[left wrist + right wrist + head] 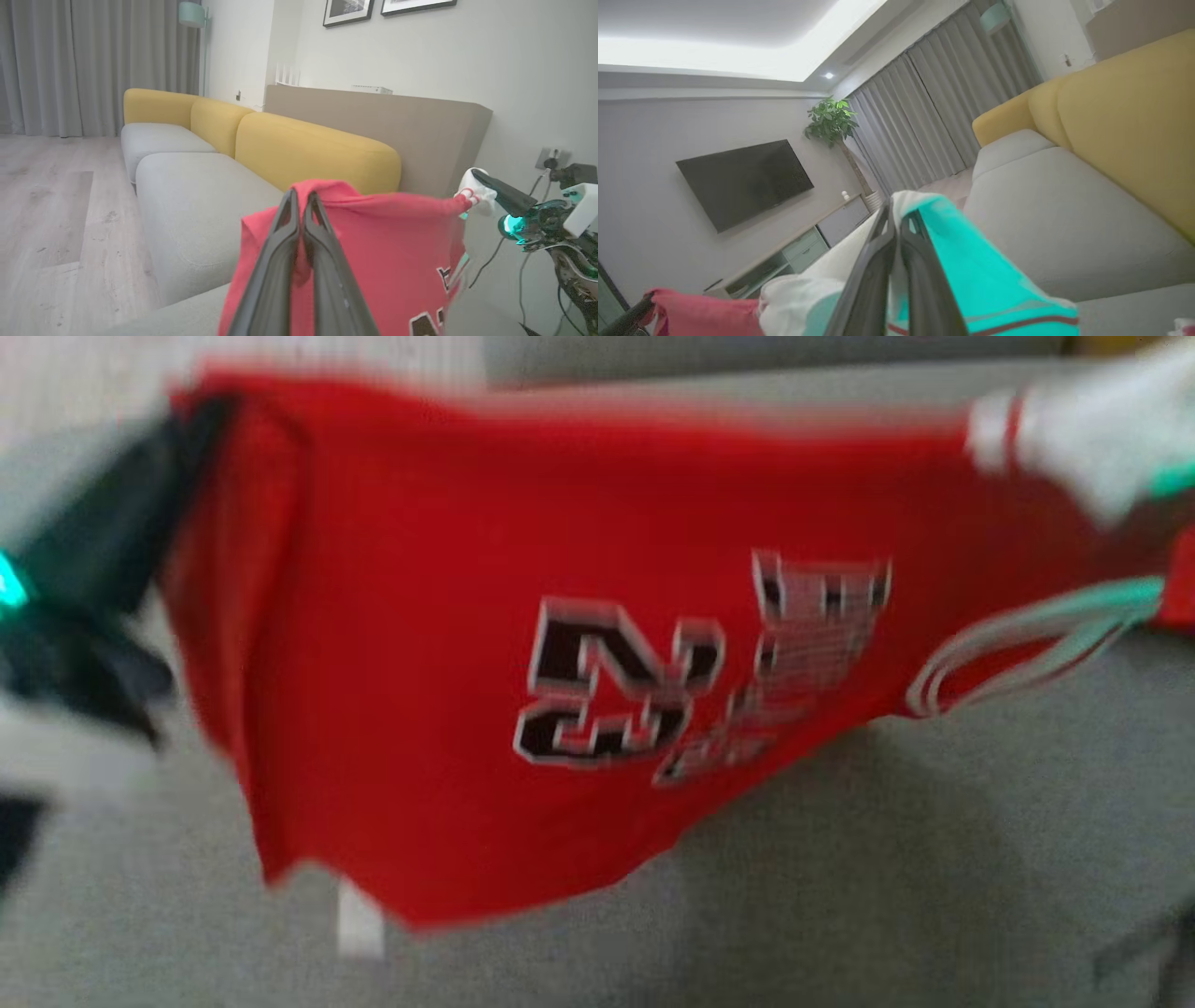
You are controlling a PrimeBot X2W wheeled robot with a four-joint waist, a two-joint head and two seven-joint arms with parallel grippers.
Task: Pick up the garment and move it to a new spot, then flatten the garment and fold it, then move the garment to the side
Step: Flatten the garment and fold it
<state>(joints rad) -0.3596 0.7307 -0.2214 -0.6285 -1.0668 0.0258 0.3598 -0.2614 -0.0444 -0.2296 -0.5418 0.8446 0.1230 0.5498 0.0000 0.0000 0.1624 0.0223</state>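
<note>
Garment (420, 644) hangs in the air as a wide red sheet, its long axis running left to right across my front, strung between my 2 arms. Left gripper (301, 198) is pinched tight on the red corner; right gripper (896, 212) is clamped on the white-and-teal end. Cloth drops below both sets of fingertips toward the grey sofa seat (934, 859). I judge neither arm is nearer, so both should lower together to spread it flat.

The left claw (302, 198) and right claw (896, 212) each have two long, slim, matte dark-grey fingers (275, 261) tapering to their tips. Behind the right claw glows a teal ring (511, 227), beside a blocky white housing (581, 210), with thin dark cables (521, 284) trailing below.
</note>
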